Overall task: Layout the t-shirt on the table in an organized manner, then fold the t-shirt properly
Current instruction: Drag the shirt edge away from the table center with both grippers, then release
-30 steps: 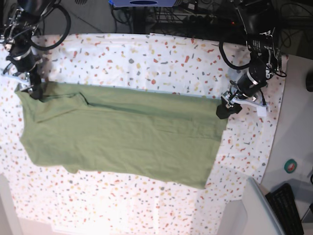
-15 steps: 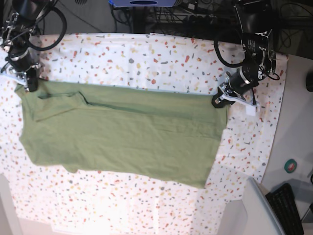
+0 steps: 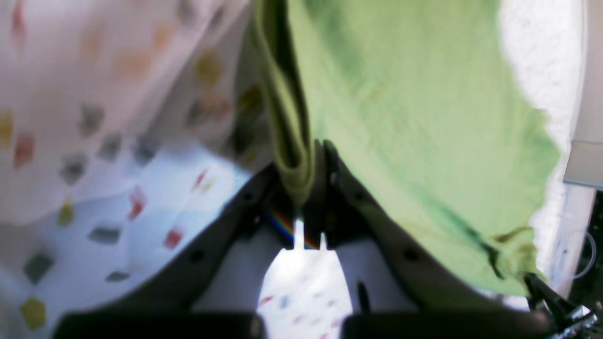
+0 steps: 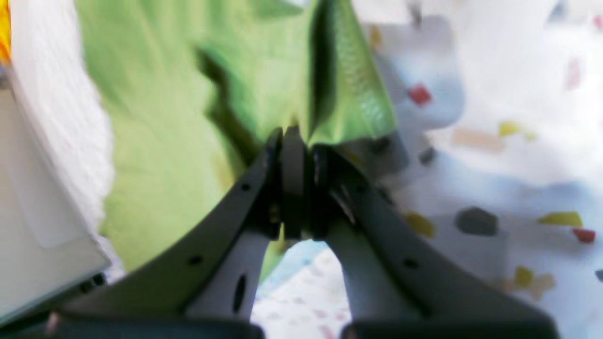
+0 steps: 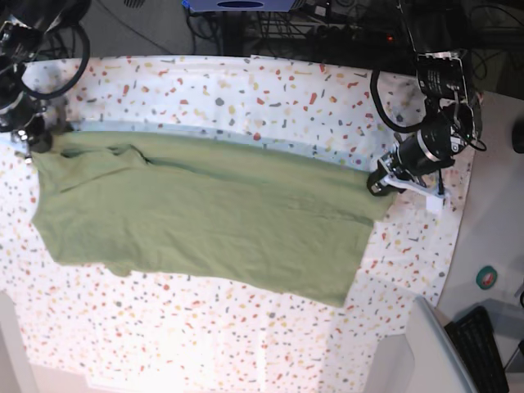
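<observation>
Left claw (image 3: 308, 197) and right claw (image 4: 299, 188) each clamped on the t-shirt (image 5: 205, 213), edge stretched between them, presumably for straightening.

The light in here is bright and even in the base view, nearly washing out the white table (image 5: 262, 340) along the lower middle. Up close, the left wrist view falls into bluish shade across the lower left, while its upper right is pale and soft. The right wrist view glares white at the left and lies in grey-blue shadow at the lower right, with the foreground at its bottom edge blurred.
</observation>
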Controlling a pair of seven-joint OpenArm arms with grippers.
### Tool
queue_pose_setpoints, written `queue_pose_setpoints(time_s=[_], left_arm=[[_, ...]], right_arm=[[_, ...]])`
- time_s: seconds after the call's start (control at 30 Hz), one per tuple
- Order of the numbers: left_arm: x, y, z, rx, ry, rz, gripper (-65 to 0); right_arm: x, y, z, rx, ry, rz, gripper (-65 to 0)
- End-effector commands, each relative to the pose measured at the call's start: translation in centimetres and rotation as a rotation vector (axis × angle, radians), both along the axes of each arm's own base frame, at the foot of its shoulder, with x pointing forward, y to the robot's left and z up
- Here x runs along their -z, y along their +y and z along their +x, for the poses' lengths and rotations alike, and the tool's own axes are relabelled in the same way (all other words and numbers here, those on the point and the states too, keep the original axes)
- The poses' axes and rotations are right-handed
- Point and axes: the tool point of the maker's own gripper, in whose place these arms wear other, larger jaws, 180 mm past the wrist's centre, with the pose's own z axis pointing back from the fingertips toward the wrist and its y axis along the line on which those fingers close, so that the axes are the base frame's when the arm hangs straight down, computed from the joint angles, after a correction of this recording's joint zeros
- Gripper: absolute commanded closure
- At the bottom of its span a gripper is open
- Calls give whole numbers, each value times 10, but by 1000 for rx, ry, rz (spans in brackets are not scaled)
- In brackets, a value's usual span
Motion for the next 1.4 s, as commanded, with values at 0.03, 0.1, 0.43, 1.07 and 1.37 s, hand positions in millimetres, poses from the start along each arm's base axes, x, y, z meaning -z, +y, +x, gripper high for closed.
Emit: queue_pose_setpoints(time_s=[0.03,0.1,0.43,1.07,1.37], left_arm=[[-24,11,11,-49,-71,-39,0],[-26,19,3,-95,-66,-97,0],[16,26,-76,-129,95,-94,0],[22,25,-139,-102,181,-43,0],[17,37,-137,-129,168,-28,0]], right_arm=[[-31,-12,16,-12,-77,-45,0],[-44,-15,12,-1,-115,-18,0],[14,-3,-49,5,35,103,0],[28,-3,-98,-18,113,83,0],[20,-4,-110,-35,122,52,0]])
